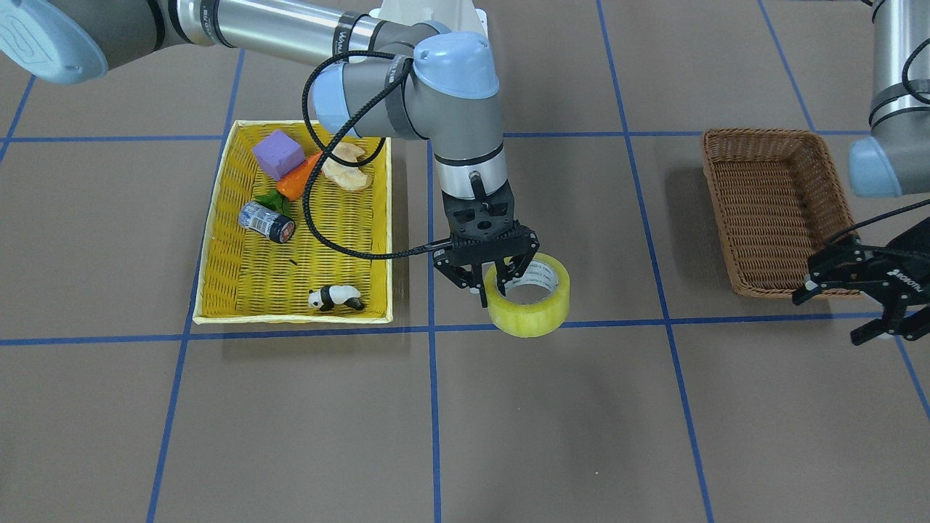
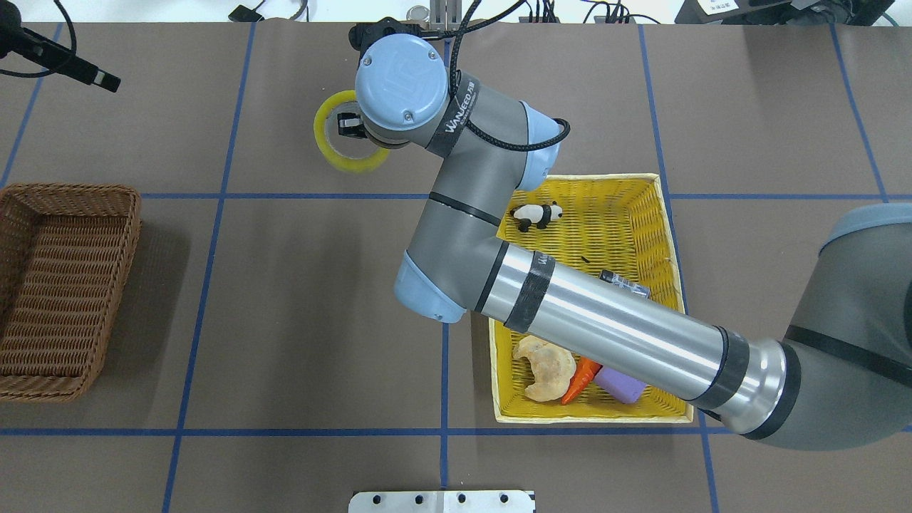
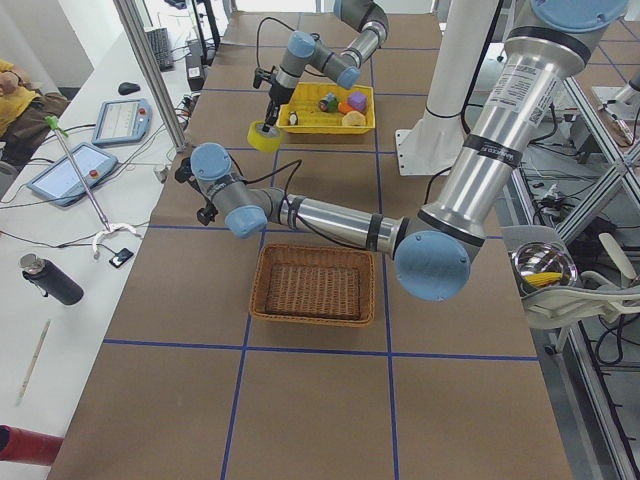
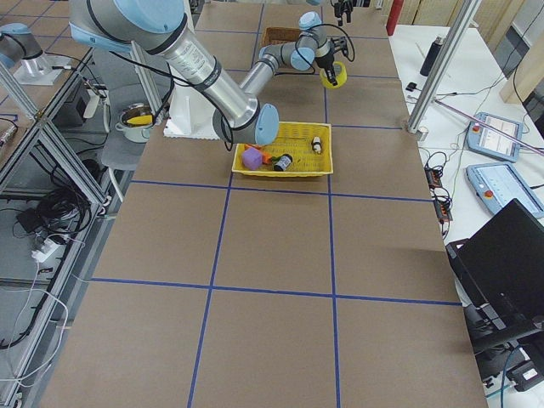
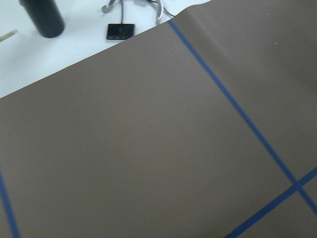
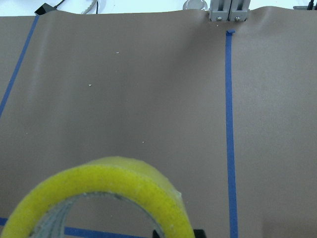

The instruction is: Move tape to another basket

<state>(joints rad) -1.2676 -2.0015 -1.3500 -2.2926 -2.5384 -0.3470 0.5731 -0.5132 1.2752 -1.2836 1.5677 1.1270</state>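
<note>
Centrally in the front view, the right gripper (image 1: 483,283) is clamped on the wall of the tape (image 1: 534,309), one finger inside the core and one outside. The roll sits between the yellow basket (image 1: 254,283) and the brown basket (image 1: 755,138), apart from both. From overhead, the wrist joint hides most of that gripper and part of the roll. The left gripper (image 1: 832,316), cut off at the right edge, has its fingers apart and covers the brown basket's lower right corner.

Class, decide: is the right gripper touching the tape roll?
Touching. The front-facing view shows the right gripper pinching the wall of the tape, one finger inside the core, one outside.
</note>
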